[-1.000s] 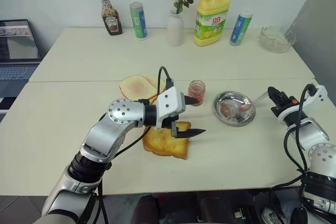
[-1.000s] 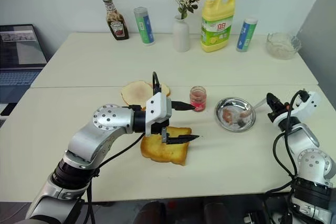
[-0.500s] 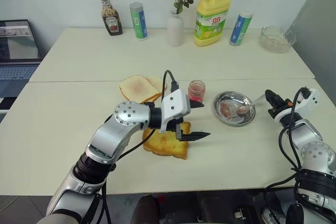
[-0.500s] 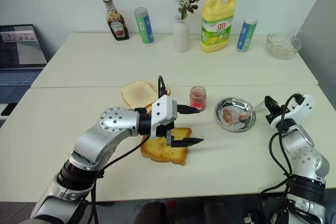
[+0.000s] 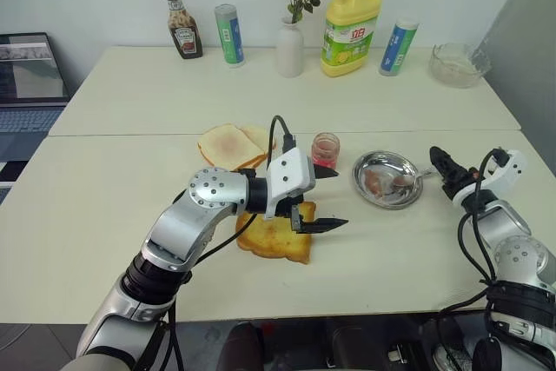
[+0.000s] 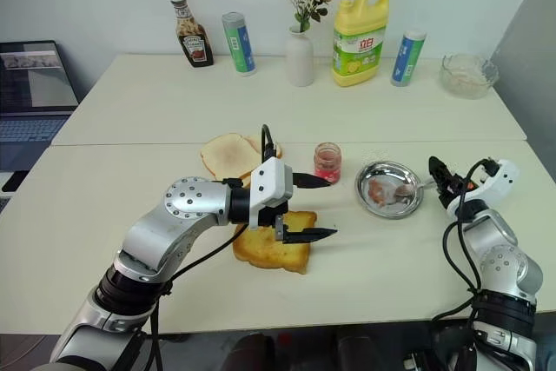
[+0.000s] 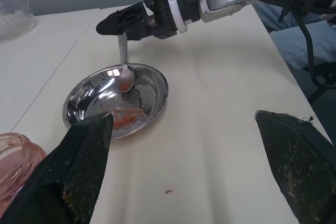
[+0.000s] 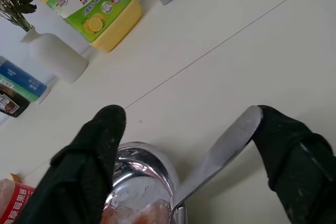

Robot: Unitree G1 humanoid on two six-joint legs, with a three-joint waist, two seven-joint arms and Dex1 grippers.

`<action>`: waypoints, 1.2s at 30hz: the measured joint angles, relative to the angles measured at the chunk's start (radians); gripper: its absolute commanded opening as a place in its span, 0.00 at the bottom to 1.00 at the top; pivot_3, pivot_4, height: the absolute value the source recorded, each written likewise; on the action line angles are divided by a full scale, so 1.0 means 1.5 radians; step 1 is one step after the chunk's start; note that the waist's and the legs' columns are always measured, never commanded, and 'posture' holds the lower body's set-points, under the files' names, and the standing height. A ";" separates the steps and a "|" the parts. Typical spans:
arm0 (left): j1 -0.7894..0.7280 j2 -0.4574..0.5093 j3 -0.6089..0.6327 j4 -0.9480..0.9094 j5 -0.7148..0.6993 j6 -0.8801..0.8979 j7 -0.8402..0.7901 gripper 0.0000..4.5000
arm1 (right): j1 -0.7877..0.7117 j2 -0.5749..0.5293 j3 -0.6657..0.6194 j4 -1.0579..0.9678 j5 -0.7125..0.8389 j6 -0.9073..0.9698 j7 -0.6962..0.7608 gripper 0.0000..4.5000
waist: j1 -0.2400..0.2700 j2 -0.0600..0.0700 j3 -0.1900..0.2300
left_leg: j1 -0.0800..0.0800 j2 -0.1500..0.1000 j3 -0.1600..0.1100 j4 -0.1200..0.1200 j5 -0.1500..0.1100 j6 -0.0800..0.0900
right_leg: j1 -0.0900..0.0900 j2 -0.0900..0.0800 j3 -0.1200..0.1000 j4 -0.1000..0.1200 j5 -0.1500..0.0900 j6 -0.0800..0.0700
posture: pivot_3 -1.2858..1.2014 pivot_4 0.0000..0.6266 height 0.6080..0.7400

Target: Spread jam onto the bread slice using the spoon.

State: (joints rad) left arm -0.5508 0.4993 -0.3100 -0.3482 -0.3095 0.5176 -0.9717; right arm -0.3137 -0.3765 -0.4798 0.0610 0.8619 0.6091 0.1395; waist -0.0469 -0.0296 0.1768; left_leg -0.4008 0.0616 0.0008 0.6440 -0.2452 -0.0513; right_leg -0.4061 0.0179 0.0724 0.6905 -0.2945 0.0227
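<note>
Scanning from my left, I see the left gripper (image 5: 328, 198) spread wide and empty above the bread slice (image 5: 275, 237), which shows no jam I can make out. Beyond sits the jam (image 5: 325, 150) jar, then the dish (image 5: 379, 168) holding the spoon (image 5: 410, 180). My right gripper (image 5: 441, 165) gapes beside the handle, so spreading looks finished or abandoned.

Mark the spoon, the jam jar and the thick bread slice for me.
spoon (image 7: 126, 78): left wrist view, on its bowl, resting in the dish.
jam jar (image 6: 327, 162): right eye view, on the glass side.
bread slice (image 6: 265, 252): right eye view, on its golden top face.
</note>
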 measured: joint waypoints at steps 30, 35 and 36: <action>0.000 0.003 0.000 0.016 0.004 -0.018 0.000 1.00 | 0.100 -0.090 0.180 -0.115 -0.295 -0.113 0.142 0.99 | 0.001 0.000 0.000 | 0.000 0.000 0.000 0.001 0.000 0.000 | 0.000 0.000 0.000 0.000 0.000 0.000 | 0.52 0.24 1.00; 0.000 0.003 0.000 0.016 0.004 -0.019 0.000 1.00 | 0.100 -0.067 0.163 -0.117 -0.286 -0.121 0.147 0.99 | 0.002 0.000 0.000 | 0.000 0.000 0.000 0.001 0.000 0.000 | 0.000 0.000 0.000 0.001 0.000 0.000 | 0.52 0.24 1.00; 0.001 0.002 0.000 0.016 0.004 -0.019 0.001 1.00 | 0.094 -0.050 0.146 -0.121 -0.270 -0.121 0.142 0.99 | 0.002 0.000 0.000 | 0.000 0.000 0.000 0.001 0.000 0.000 | 0.000 0.000 0.000 0.001 0.000 0.000 | 0.52 0.24 1.00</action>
State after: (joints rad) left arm -0.5498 0.5030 -0.3100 -0.3246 -0.3041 0.4898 -0.9707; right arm -0.1720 -0.4521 -0.2613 -0.1206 0.4574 0.4274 0.3522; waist -0.0446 -0.0295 0.1767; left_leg -0.4002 0.0613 0.0006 0.6452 -0.2452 -0.0514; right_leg -0.4060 0.0178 0.0723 0.6923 -0.2945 0.0227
